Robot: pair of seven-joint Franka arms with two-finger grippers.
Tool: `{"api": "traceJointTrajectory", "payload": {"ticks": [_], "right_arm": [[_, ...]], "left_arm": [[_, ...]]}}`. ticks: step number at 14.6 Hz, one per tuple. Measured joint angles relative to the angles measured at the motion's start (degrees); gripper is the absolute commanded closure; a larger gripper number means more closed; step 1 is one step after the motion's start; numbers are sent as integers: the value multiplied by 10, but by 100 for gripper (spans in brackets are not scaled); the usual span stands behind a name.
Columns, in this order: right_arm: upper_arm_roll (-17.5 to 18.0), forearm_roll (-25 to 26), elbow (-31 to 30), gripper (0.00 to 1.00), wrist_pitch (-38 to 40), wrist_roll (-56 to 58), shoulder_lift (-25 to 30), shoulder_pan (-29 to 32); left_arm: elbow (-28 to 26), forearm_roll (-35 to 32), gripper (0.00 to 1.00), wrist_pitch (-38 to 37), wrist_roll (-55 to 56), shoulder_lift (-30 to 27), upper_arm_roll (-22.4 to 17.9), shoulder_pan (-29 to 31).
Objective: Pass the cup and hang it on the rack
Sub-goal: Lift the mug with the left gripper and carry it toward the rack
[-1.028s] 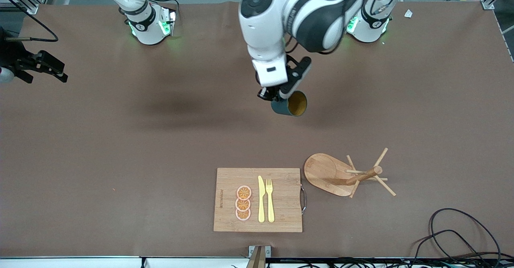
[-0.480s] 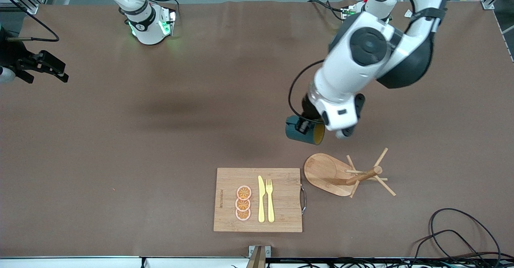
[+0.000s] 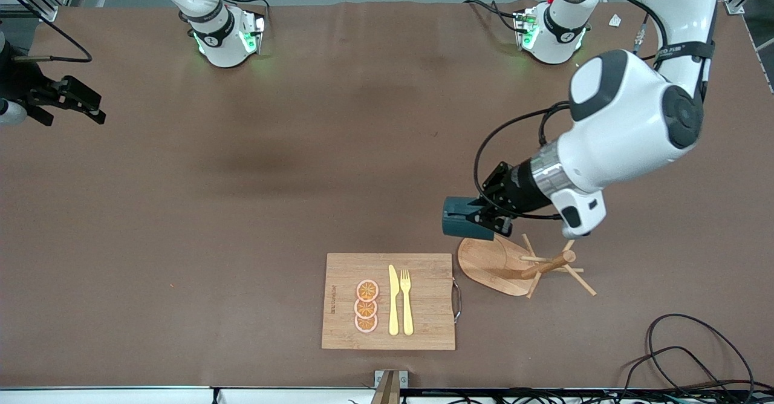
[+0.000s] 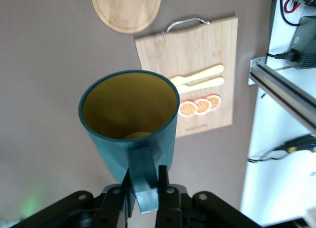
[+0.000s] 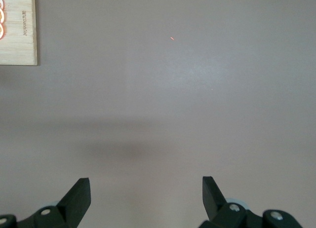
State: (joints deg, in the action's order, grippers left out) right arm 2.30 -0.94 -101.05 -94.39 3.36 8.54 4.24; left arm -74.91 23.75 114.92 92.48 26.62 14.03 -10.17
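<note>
Cup (image 3: 464, 225) lying on its side in the air, long axis level, closed bottom toward the right arm's end of the counter (image 3: 242, 210), mouth toward the left claw (image 3: 493, 218) and hidden from the front camera. Held over bare counter just at the rim of the rack (image 3: 502, 262), at about 10 o'clock from the rack's oval base in the front view. In the left wrist view, cup (image 4: 129, 122) seen mouth-on, yellowish inside showing, handle (image 4: 144, 176) pointing back into the claw.

Left claw (image 4: 144, 193) pressed together on the cup's handle, one finger (image 4: 126, 188) on each side of it, nothing else touched. Right claw (image 3: 75, 98) spread wide and holding nothing, waiting over the counter's edge at the right arm's end; in the right wrist view, its fingers (image 5: 79, 196) well apart above bare brown counter.

Cutting board (image 3: 390, 301) at about 8 o'clock from the rack, carrying three orange slices (image 3: 366, 306), a yellow knife (image 3: 393, 300) and a yellow fork (image 3: 406, 301).

Against half a second ago: cup carried lower in the front view and closer to the rack, mouth turned away from the front camera. Right claw, rack and board unmoved.
</note>
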Motion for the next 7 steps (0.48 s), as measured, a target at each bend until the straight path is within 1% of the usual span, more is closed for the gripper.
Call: {"api": "traceJointTrajectory", "payload": {"ticks": [5, 7], "right_arm": [[1, 0, 0, 0, 0, 0, 0, 0], [1, 0, 0, 0, 0, 0, 0, -1]], "left_arm": [[0, 84, 100, 14, -48, 30, 0, 41], [0, 99, 100, 15, -63, 40, 0, 47]]}}
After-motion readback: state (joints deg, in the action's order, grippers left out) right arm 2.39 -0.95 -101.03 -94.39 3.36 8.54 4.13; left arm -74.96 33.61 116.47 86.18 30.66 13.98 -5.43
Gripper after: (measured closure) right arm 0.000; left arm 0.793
